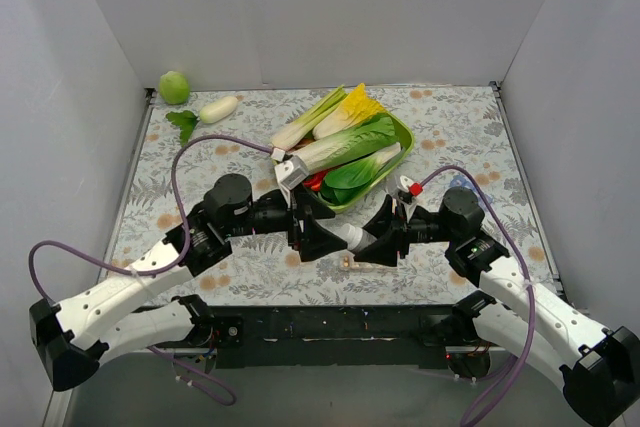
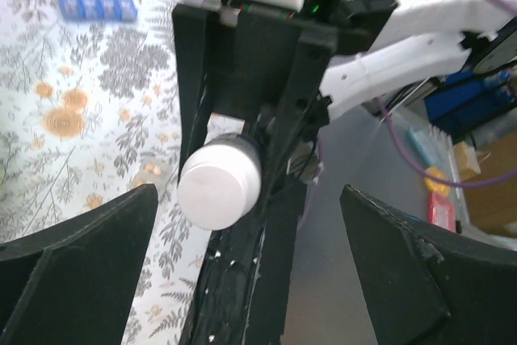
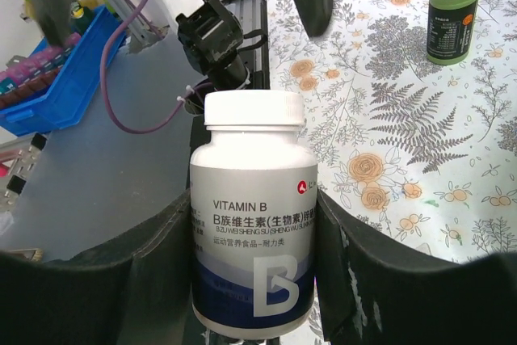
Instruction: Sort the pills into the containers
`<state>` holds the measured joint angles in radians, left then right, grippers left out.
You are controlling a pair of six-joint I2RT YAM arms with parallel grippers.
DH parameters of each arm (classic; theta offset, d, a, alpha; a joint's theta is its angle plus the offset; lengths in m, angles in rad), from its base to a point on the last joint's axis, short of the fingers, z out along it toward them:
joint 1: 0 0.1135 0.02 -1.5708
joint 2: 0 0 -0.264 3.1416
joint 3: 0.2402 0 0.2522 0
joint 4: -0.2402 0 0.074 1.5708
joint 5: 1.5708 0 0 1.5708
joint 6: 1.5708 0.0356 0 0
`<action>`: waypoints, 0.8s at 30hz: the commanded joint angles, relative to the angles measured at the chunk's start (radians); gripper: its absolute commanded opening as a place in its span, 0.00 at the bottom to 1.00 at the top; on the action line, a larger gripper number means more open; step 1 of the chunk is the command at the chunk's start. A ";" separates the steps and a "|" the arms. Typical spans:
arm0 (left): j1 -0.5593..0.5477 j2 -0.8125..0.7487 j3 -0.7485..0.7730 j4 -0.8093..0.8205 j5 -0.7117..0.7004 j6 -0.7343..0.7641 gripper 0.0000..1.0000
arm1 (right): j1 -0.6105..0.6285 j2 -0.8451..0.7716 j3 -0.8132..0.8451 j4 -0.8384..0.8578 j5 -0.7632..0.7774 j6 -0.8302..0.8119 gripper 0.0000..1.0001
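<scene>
Over at the upper left of the left wrist view, the containers (image 2: 97, 7), a strip of four small compartments that looks bluish there, lie flat on the floral table (image 2: 73, 159), close beside the right arm. No loose pills show; they are probably inside the bottle.

The left gripper (image 2: 246, 191) is spread wide, its fingers (image 2: 89, 264) on either side of the white cap (image 2: 218, 182) but not touching it. The cap faces this gripper, so the step in hand looks like unscrewing it.

To do that well, the left arm should centre the cap between its fingers, close on the cap alone and stay clear of the other arm's fingers. The bottle (image 3: 252, 159), labelled Vitamin B, seems to lie sideways in the top view, so raising its mouth before the cap comes off would guard against a spill.

The right gripper (image 3: 252, 216) pinches the bottle's body firmly and should not yield to the twist. Further left, a green-lidded bottle (image 3: 452, 14) stands on the table.
</scene>
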<state>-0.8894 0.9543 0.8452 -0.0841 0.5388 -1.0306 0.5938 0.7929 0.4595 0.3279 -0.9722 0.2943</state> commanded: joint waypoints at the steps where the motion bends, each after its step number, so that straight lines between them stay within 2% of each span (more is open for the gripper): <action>1: 0.001 -0.052 -0.011 0.055 -0.068 -0.106 0.98 | -0.006 -0.009 0.007 0.079 -0.025 0.040 0.01; 4: 0.001 -0.007 0.005 0.008 -0.060 -0.154 0.97 | -0.006 -0.003 0.010 0.077 -0.023 0.037 0.01; 7: 0.001 0.049 0.018 -0.011 -0.037 -0.171 0.85 | -0.006 -0.003 0.014 0.071 -0.020 0.026 0.01; 13: 0.001 0.110 0.031 0.021 0.001 -0.194 0.73 | -0.006 -0.006 0.018 0.042 -0.013 0.003 0.01; 14: 0.001 0.118 0.031 0.030 0.009 -0.195 0.66 | -0.006 -0.006 0.018 0.042 -0.014 0.002 0.01; 16: 0.001 0.118 0.032 0.038 0.013 -0.201 0.59 | -0.006 -0.006 0.015 0.042 -0.013 0.000 0.01; 20: 0.001 0.113 0.031 0.044 0.020 -0.212 0.57 | -0.006 -0.003 0.013 0.043 -0.011 -0.003 0.01; 24: 0.001 0.109 0.020 0.044 0.029 -0.221 0.47 | -0.006 -0.001 0.011 0.043 -0.013 -0.007 0.01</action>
<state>-0.8894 1.0866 0.8448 -0.0628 0.5465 -1.2430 0.5892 0.7940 0.4595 0.3401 -0.9726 0.3000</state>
